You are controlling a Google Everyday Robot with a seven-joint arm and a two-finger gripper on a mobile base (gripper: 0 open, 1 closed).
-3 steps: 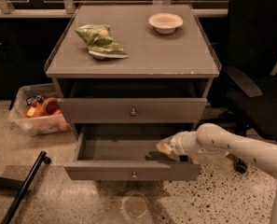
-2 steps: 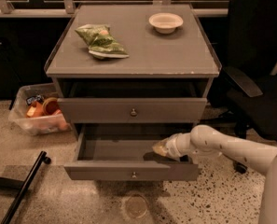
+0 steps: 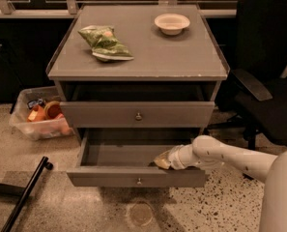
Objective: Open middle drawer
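The middle drawer [image 3: 104, 177] is the grey shallow one with a small round knob [image 3: 139, 181]. It stands pulled out toward me, and its inside shows bare. Above it the taller-fronted top drawer [image 3: 94, 115] is closed. The lowest drawer is hidden beneath the open one. My gripper [image 3: 161, 161] is at the end of the white arm [image 3: 230, 157], which reaches in from the right. The gripper sits inside the open drawer at its right front, just behind the front panel.
A green snack bag [image 3: 104, 42] and a white bowl [image 3: 172, 23] lie on the cabinet top [image 3: 148, 57]. A clear bin [image 3: 24, 124] of items stands on the floor at left. A black office chair [image 3: 268, 91] is at right and a black bar [image 3: 24, 197] at lower left.
My gripper has shifted slightly left and down inside the open drawer. The drawer has stayed pulled out as before.
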